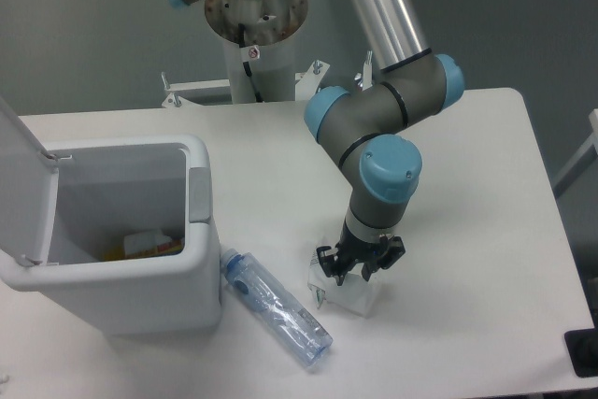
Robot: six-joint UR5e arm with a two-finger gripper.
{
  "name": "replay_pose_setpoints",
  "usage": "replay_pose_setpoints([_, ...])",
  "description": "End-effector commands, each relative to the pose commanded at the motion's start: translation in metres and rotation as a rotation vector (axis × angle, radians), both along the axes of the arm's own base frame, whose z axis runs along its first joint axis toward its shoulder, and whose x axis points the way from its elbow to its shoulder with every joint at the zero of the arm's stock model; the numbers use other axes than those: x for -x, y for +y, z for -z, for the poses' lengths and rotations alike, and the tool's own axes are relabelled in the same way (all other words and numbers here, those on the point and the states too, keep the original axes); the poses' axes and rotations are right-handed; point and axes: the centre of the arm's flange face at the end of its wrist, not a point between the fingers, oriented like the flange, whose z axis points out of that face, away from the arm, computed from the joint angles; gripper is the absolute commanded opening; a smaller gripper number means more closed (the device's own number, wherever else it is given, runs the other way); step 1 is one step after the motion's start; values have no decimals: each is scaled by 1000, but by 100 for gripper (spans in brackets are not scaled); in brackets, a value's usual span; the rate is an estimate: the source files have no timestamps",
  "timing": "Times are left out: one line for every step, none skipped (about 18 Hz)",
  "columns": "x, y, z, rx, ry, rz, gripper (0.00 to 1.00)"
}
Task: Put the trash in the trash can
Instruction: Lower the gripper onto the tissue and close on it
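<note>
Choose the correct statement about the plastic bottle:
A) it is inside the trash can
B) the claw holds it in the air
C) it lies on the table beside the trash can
C: the plastic bottle lies flat on the table, its capped end next to the trash can.

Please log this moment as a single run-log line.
phase: grasping wrapper | gripper: down on wrapper, closure unclear | bottle: on table | trash can: lid open

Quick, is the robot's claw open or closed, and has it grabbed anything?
Gripper: down on the crumpled white wrapper; open or closed cannot be told.
</note>
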Motion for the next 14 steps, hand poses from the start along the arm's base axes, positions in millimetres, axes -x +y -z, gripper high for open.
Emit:
replay_pose_setpoints([0,0,1,0,0,0,51])
replay_pose_setpoints([0,0,1,-1,1,0,51])
replay_pose_setpoints([1,1,0,-2,2,0,50])
replay_pose_setpoints([1,1,-1,-5,6,0,47])
replay_pose_setpoints([1,1,-1,-4,5,0,43])
replay_pose_setpoints([1,1,-1,-4,5,0,41])
replay_pose_setpoints([1,1,-3,-6,7,0,39])
replay_pose_setpoints([1,1,-3,-6,7,0,36])
replay_pose_setpoints([1,1,-3,-6,7,0,33])
replay_pose_setpoints([1,1,-3,-4,8,0,31])
replay_pose_setpoints([1,0,-3,-2,12,-1,27])
replay_pose_setpoints([2,0,-4,2,17,-1,24])
replay_pose_setpoints([2,0,-4,3,18,-1,24])
replay_pose_setpoints([2,0,-5,2,20,0,22])
